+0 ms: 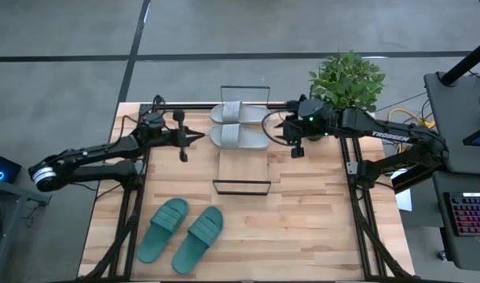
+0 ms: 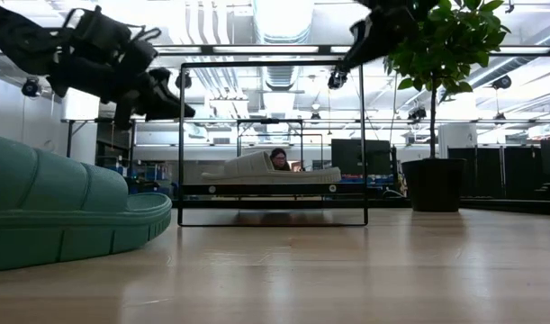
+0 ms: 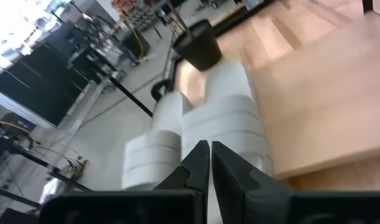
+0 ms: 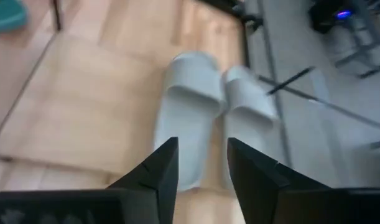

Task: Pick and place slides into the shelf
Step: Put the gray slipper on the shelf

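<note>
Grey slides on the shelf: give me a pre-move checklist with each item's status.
1. Both grey slides on the shelf, side by side at its far end: ok.
2. Left claw shut, empty, clear of the slides: ok.
3. Right claw open, holding nothing: ok.
4. Near half of the shelf plank free for the next pair: ok.
5. Teal slides on the tabletop, not yet shelved: not ok.

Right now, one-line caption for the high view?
Grey slides sit on the shelf; teal slides wait on the table.
</note>
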{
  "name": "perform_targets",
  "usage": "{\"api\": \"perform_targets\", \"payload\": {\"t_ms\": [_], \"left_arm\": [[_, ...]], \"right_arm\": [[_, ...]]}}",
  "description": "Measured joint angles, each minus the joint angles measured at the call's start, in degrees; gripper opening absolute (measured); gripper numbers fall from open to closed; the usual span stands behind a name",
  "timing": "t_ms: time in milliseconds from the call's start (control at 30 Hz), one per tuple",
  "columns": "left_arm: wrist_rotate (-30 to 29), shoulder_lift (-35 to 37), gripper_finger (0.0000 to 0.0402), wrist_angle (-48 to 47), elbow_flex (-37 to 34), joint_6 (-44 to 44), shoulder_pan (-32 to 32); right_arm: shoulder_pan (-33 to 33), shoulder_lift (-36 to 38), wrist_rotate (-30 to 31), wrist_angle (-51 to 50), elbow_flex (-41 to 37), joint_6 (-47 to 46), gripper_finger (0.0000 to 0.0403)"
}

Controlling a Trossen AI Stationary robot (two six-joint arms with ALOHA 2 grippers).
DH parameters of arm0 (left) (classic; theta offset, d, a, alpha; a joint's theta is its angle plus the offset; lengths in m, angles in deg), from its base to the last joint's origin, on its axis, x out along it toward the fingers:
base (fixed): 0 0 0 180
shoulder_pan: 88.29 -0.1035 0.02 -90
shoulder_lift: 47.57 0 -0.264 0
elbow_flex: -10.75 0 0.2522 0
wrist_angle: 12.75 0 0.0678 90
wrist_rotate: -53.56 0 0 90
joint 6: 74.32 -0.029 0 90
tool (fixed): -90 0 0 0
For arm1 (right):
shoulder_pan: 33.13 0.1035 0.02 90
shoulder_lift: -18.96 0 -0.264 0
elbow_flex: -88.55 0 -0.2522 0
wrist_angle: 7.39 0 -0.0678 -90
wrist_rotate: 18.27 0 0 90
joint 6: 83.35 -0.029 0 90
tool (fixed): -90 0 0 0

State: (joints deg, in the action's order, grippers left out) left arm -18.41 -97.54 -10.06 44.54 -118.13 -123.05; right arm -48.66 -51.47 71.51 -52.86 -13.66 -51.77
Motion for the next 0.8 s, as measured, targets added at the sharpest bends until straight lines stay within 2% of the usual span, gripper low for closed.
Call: {"api": "perform_targets", "payload": {"t_ms": [133, 267, 500, 800], "left_arm": [[0.02, 1.60, 0.0001, -0.46, -0.35, 0.06, 0.02], [-0.01, 1.72, 0.0000, -0.44, -0.67, 0.13, 0.02], [-0.16, 0.48, 0.0000, -0.38, -0.76, 0.17, 0.02], [-0.44, 0.24, 0.0000, -0.44, -0.76, 0.15, 0.02]], "right_arm": [[0.04, -1.05, -4.43, 5.98, -4.87, 0.17, 0.0107], [0.04, -3.13, -4.81, 10.83, -8.84, -0.09, 0.0078], [0.02, -7.65, -5.97, 12.40, -11.00, -3.62, 0.0017], [0.43, -17.41, -7.85, 16.42, -10.56, -6.40, 0.0009]]}}
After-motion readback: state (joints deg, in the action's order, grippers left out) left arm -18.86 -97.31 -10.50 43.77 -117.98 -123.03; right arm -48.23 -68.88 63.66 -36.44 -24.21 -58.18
